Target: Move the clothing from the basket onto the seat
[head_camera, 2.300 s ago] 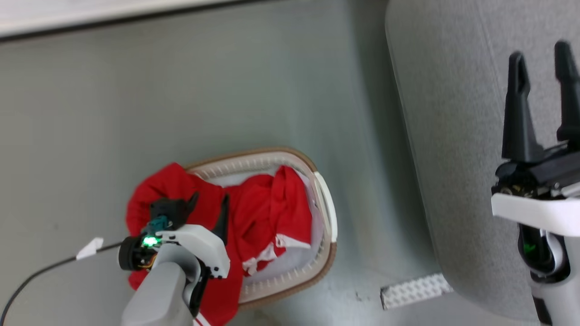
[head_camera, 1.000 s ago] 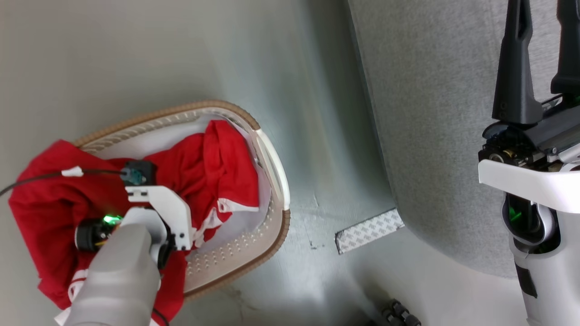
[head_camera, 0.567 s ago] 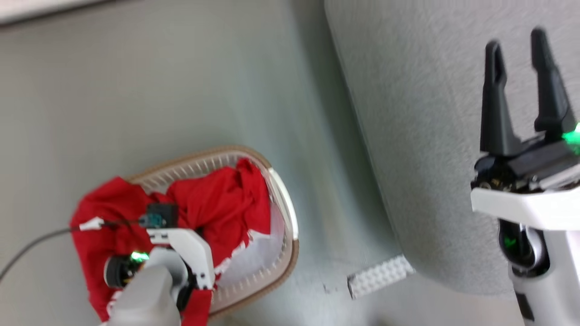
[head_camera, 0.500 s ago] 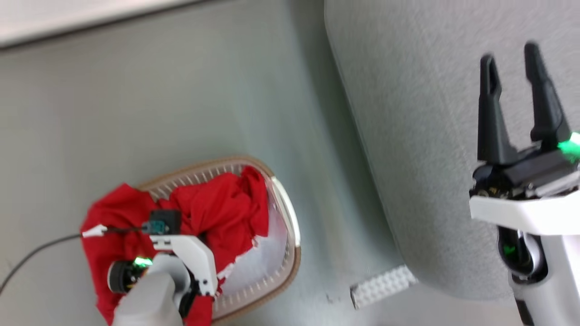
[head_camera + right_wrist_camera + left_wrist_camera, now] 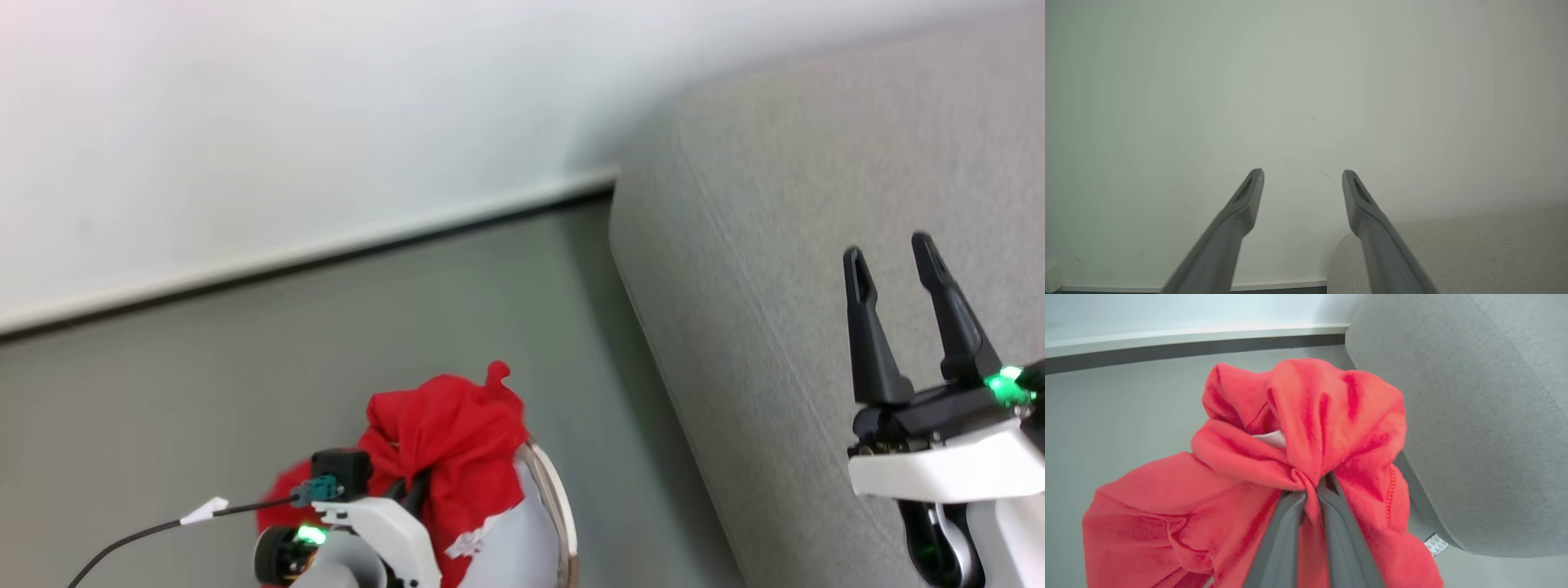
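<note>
Red clothing (image 5: 1306, 428) hangs bunched from the left gripper (image 5: 1310, 489), fingers clamped on a fold, over the basket (image 5: 567, 531) rim. The grey seat (image 5: 816, 245) lies to its right (near, apart); the right gripper (image 5: 888, 249), fingers apart and empty, hovers over it.

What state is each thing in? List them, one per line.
clothing: bunched, pinched and lifted by the left gripper.
left gripper: shut on clothing.
right gripper: open, holding nothing, over the seat.
basket: on the floor, clothing above it.
seat: clothing not yet on it.
</note>
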